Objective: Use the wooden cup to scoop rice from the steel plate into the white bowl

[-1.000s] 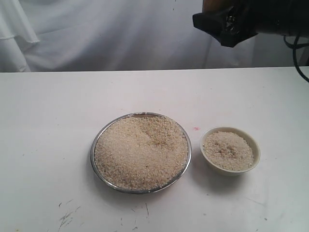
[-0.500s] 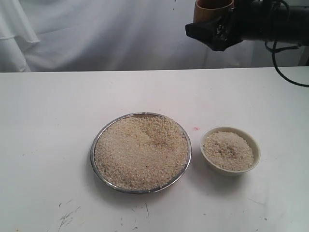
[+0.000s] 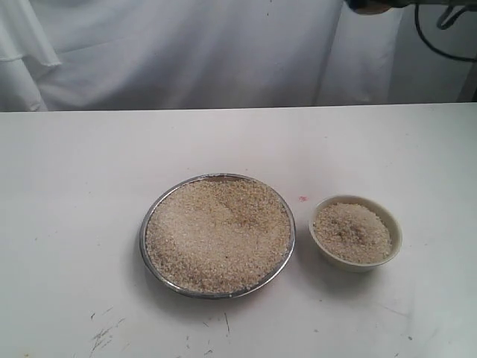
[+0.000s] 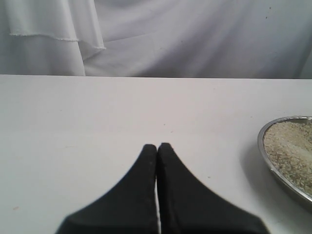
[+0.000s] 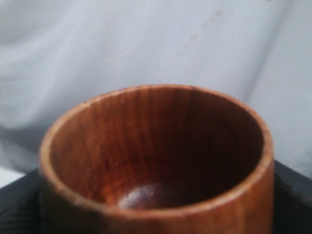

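White table [image 3: 74, 186] filling the lower two thirds of the frame, draped white cloth backdrop [image 3: 186, 52] across the top, black cable [image 3: 436, 47] looping at upper right, tiny pink speck [image 3: 302, 199] right of centre, dark scuff marks [image 3: 100, 339] at lower left

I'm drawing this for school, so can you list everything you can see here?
steel plate: one, silver, middle of the table
white bowl: one, cream, right of the steel plate, not touching it
rice: two heaps, pale beige, one on the steel plate, one in the white bowl
wooden cup: one, orange-brown, empty, held in the air
table: one, white
cloth: one, white, behind the table
left gripper: one, black, shut, over the table
right gripper: one, black, closed on the wooden cup
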Robot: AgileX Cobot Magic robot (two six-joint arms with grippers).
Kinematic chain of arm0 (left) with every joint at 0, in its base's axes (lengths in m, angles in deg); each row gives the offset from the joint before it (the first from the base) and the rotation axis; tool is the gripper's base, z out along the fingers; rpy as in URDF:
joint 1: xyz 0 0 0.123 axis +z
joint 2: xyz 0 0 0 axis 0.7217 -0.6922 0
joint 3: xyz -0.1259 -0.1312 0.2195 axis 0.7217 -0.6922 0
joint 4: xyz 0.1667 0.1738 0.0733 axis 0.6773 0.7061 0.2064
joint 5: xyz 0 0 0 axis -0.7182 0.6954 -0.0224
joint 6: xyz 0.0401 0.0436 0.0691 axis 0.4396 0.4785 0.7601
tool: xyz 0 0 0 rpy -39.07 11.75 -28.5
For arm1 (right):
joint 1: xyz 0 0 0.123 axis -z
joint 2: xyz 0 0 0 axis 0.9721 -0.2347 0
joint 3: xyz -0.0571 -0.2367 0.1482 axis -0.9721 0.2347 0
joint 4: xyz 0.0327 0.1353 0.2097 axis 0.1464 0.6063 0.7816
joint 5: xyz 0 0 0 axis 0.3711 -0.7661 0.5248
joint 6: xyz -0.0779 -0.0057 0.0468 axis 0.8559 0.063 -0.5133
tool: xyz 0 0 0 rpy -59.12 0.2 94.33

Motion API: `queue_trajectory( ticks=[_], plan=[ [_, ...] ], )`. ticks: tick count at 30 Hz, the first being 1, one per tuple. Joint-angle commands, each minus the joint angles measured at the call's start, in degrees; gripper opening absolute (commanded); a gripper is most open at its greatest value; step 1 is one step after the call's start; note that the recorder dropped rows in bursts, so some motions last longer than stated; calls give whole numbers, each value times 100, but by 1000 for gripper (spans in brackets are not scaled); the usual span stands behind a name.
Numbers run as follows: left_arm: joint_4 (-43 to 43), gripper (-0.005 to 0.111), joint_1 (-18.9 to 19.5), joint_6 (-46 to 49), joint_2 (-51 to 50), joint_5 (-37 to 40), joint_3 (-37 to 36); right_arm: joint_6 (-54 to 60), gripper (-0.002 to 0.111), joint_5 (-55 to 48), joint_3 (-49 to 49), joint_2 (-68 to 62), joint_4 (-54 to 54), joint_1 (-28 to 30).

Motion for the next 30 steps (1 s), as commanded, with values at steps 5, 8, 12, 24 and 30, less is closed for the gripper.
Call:
queue_trajectory(
  ticks=[5, 8, 12, 24, 30],
  plan=[
    [-4, 0, -9, -18, 29, -36, -26, -3590, 0, 1305, -144, 80, -3302, -439],
    [-4, 0, -9, -18, 29, -36, -26, -3935, 0, 1629, 150, 80, -3632, -598],
    [-4, 0, -9, -18, 29, -36, -26, -6959, 0, 2291, 713, 146, -6293, -806],
    [-4, 0, -9, -18, 29, -36, -26, -9058, 0, 4981, 3481, 1098, -9274, -1197],
    [-4, 0, -9, -18, 29, -36, -26, -9962, 0, 6288, 4613, 1455, -11455, -924]
  ],
)
